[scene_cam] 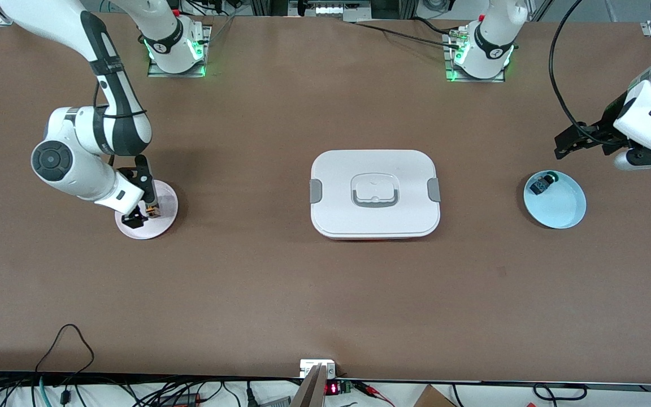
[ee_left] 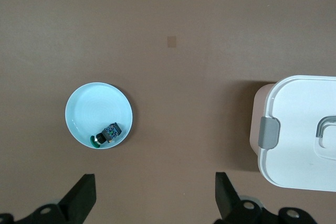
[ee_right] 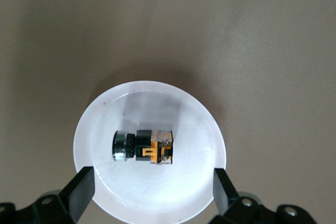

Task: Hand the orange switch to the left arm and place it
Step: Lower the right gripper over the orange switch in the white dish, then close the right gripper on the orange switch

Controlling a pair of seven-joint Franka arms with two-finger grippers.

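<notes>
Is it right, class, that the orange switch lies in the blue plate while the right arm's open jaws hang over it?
No. The orange switch lies in the pink plate, as the right wrist view shows; the right gripper does hang over it, jaws open. The blue plate holds the green-capped switch.

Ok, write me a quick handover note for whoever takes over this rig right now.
Right gripper: open, low over the pink plate, fingers still above the orange switch, which lies on its side there.
Left gripper: open, waiting above the table beside the blue plate, which holds a green-capped switch.
The box sits closed mid-table between the plates.
Under way: approach. Still to do: grasp, transfer around the box.
</notes>
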